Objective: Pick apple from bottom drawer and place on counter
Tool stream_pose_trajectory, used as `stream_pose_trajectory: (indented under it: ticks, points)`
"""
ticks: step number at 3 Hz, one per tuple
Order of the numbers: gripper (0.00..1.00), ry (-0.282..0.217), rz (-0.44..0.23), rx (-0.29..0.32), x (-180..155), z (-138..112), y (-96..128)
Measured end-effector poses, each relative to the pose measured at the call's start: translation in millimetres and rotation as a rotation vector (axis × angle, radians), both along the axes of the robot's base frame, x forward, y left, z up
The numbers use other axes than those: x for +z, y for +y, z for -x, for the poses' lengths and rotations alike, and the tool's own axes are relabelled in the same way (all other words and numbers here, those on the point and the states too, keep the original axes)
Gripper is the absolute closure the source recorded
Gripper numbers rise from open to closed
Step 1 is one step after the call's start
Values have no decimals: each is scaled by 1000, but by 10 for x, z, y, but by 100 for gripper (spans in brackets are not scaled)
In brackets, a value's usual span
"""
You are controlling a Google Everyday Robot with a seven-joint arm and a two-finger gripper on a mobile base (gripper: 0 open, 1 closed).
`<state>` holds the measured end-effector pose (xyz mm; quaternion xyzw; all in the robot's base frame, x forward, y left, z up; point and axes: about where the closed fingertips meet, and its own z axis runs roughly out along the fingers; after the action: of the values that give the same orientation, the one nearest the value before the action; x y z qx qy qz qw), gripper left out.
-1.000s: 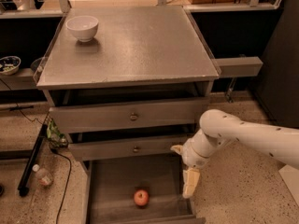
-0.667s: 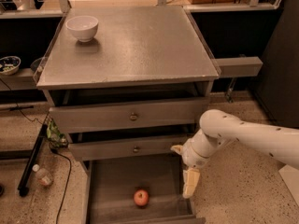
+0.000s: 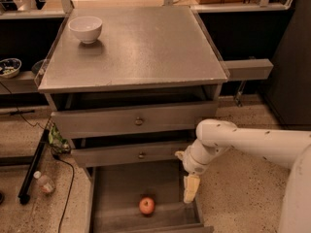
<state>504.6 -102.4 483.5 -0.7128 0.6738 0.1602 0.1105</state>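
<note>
A small change: end effector [image 3: 191,189] hanging in the open bottom drawer [image 3: 121,183], apple [image 3: 146,206] on the drawer floor.
Against a second ago I see only my arm moved, the end effector slightly lower and further left. The apple lies near the drawer's front wall, left of the end effector and apart from it. The grey speckled surface [image 3: 146,42] carries a white bowl [image 3: 85,28] at its back left corner. My white arm [image 3: 252,142] reaches in from the right and points the end effector down by the drawer's right wall; it is wide open.
</note>
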Motion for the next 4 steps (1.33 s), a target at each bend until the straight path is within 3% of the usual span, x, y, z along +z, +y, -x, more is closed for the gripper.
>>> stream_pose_trajectory:
  ticks: [3,4]
  points:
    - [0,19,-4,-15,-173,63,80]
    - [0,70,-19,-11,-501,52,275]
